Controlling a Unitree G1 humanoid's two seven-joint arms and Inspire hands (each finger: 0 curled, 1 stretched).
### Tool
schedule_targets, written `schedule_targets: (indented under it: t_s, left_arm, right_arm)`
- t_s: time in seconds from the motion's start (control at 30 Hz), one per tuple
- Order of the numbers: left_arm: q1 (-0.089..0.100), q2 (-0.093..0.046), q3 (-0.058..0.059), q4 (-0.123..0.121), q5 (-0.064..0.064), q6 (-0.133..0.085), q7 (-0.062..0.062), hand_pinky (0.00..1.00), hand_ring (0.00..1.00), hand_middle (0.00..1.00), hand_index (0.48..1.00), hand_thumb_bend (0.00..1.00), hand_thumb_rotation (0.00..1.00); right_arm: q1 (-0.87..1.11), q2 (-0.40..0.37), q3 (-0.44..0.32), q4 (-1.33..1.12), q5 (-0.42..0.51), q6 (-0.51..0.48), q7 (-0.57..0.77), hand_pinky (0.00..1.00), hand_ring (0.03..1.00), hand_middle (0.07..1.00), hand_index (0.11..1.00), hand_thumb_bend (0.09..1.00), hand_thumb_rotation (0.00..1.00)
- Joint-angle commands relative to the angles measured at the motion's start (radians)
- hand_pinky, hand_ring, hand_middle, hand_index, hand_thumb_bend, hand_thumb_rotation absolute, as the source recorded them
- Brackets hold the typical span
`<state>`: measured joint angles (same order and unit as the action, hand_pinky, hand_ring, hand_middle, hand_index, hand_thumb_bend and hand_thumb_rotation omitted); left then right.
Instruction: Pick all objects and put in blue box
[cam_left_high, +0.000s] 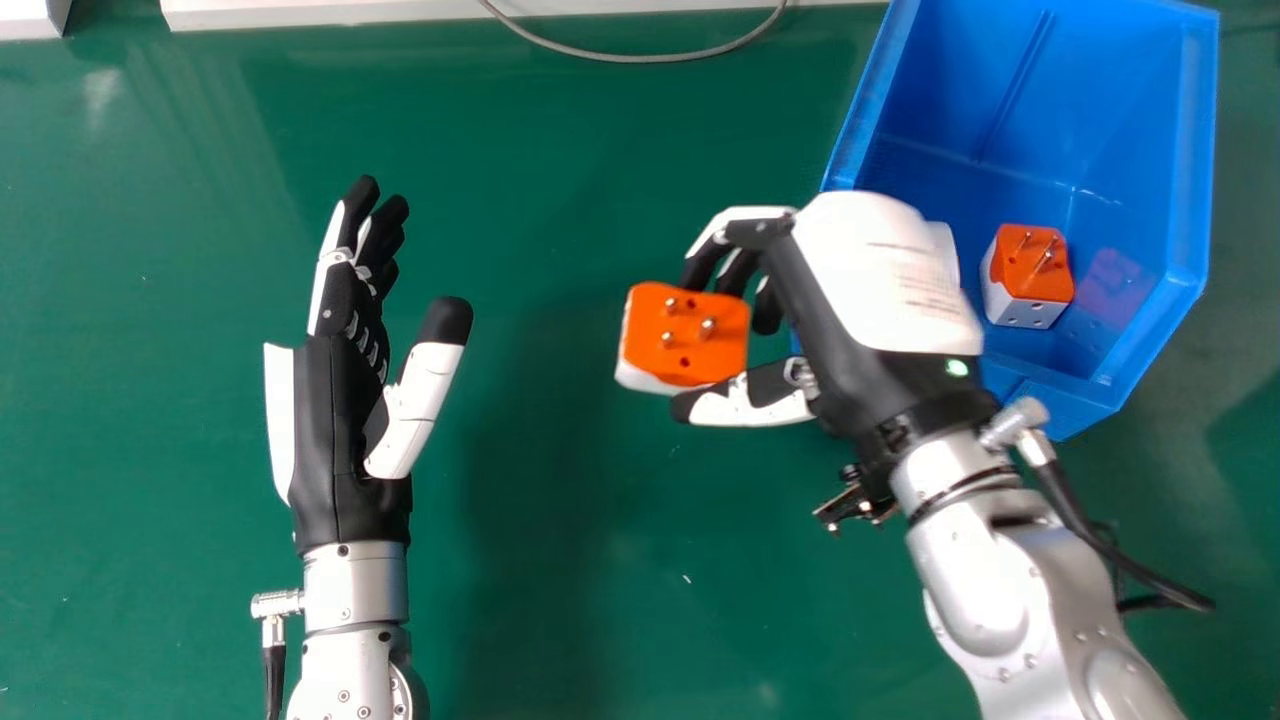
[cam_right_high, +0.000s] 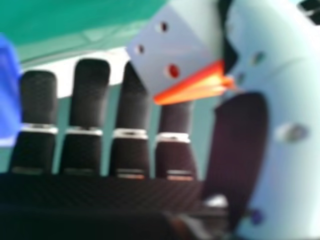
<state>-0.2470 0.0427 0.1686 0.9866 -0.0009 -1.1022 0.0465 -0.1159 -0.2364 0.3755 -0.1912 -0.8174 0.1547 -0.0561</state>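
Observation:
In the head view my right hand (cam_left_high: 870, 290) has its fingers and thumb curled round an orange and white plug adapter (cam_left_high: 690, 335), pins up, just left of the blue box (cam_left_high: 1190, 150). A second orange and white adapter (cam_left_high: 1028, 275) lies inside the box. The right hand view has the held adapter (cam_right_high: 175, 55) between the fingers and the thumb of my right hand (cam_right_high: 240, 145). My left hand (cam_left_high: 345, 400) is open over the green table at the left, fingers straight, holding nothing.
The green table (cam_left_high: 600, 560) spreads under both arms. A grey cable (cam_left_high: 640, 58) curves along its far edge, beside a white strip (cam_left_high: 330, 12). My right hand covers part of the box's near left wall. The blue box wall (cam_right_high: 7, 95) shows in the right hand view.

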Motion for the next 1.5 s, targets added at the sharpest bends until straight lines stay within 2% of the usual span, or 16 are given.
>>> schedule_targets:
  t_s: [0.0, 0.13, 0.27, 0.4, 0.53, 0.63, 0.77, 0.8, 0.93, 1.0, 1.13, 1.23, 1.33, 1.47]
  left_arm:
    - [-0.010, -0.005, -0.005, -0.012, 0.000, -0.016, -0.002, 0.95, 0.92, 0.90, 0.914, 0.92, 0.73]
    - [-0.009, -0.005, -0.005, -0.014, -0.006, -0.016, -0.009, 0.95, 0.92, 0.90, 0.916, 0.92, 0.73]
    - [-0.006, -0.005, -0.006, -0.016, -0.001, -0.014, -0.006, 0.96, 0.93, 0.91, 0.917, 0.92, 0.72]
    - [-0.003, -0.008, -0.007, -0.018, -0.006, -0.013, -0.010, 0.96, 0.93, 0.91, 0.916, 0.91, 0.72]
    - [-0.003, -0.006, -0.007, -0.011, 0.006, -0.021, -0.001, 0.96, 0.93, 0.91, 0.917, 0.91, 0.72]
    - [-0.004, -0.008, -0.006, -0.006, 0.004, -0.025, -0.002, 0.96, 0.93, 0.91, 0.917, 0.91, 0.72]
    - [-0.006, -0.009, -0.007, -0.001, 0.007, -0.028, 0.001, 0.96, 0.93, 0.90, 0.910, 0.90, 0.72]
    - [-0.007, -0.010, -0.006, 0.000, 0.004, -0.027, -0.001, 0.96, 0.93, 0.90, 0.910, 0.90, 0.72]
    - [-0.008, -0.008, -0.005, 0.002, 0.010, -0.029, 0.006, 0.96, 0.92, 0.90, 0.908, 0.90, 0.72]
    - [-0.007, -0.009, -0.005, 0.000, 0.004, -0.026, 0.001, 0.96, 0.92, 0.90, 0.906, 0.90, 0.72]
    - [-0.007, -0.010, -0.004, -0.001, 0.001, -0.024, 0.000, 0.96, 0.92, 0.90, 0.905, 0.90, 0.72]
    - [-0.007, -0.013, -0.004, -0.003, -0.007, -0.023, -0.007, 0.96, 0.92, 0.90, 0.906, 0.90, 0.72]
    - [-0.009, -0.016, -0.003, 0.000, -0.009, -0.024, -0.009, 0.95, 0.92, 0.90, 0.907, 0.91, 0.72]
    - [-0.010, -0.019, -0.004, 0.000, -0.016, -0.024, -0.016, 0.95, 0.92, 0.91, 0.910, 0.91, 0.71]
  right_arm:
    - [0.008, 0.008, -0.025, -0.051, 0.013, -0.022, -0.026, 0.37, 0.398, 0.486, 0.518, 0.514, 0.00]
    - [0.021, 0.011, -0.038, -0.065, 0.003, -0.033, -0.043, 0.36, 0.388, 0.483, 0.523, 0.513, 0.00]
    - [0.031, 0.009, -0.054, -0.066, 0.003, -0.058, -0.069, 0.35, 0.378, 0.475, 0.530, 0.511, 0.00]
    - [0.042, 0.013, -0.065, -0.079, -0.010, -0.048, -0.071, 0.35, 0.373, 0.472, 0.536, 0.510, 0.00]
    - [0.056, 0.017, -0.095, -0.091, -0.029, -0.031, -0.092, 0.34, 0.367, 0.469, 0.538, 0.509, 0.00]
    - [0.056, 0.012, -0.124, -0.105, -0.041, -0.006, -0.087, 0.33, 0.365, 0.465, 0.537, 0.509, 0.00]
    - [0.053, -0.002, -0.172, -0.126, -0.027, 0.006, -0.086, 0.29, 0.356, 0.454, 0.533, 0.509, 0.00]
    - [0.052, -0.004, -0.183, -0.132, -0.023, 0.009, -0.084, 0.29, 0.356, 0.454, 0.533, 0.509, 0.00]
    - [0.046, -0.010, -0.216, -0.132, -0.021, -0.001, -0.099, 0.28, 0.353, 0.452, 0.532, 0.509, 0.00]
    - [0.042, -0.013, -0.231, -0.125, -0.015, -0.013, -0.112, 0.28, 0.352, 0.451, 0.533, 0.509, 0.00]
    - [0.033, -0.021, -0.250, -0.123, -0.025, -0.009, -0.116, 0.29, 0.349, 0.453, 0.536, 0.508, 0.00]
    - [0.022, -0.028, -0.268, -0.125, -0.027, -0.004, -0.116, 0.30, 0.348, 0.458, 0.539, 0.508, 0.00]
    - [0.008, -0.033, -0.289, -0.123, -0.017, -0.001, -0.112, 0.29, 0.347, 0.459, 0.540, 0.507, 0.00]
    - [-0.023, -0.052, -0.308, -0.099, -0.016, -0.006, -0.112, 0.26, 0.339, 0.450, 0.538, 0.506, 0.00]
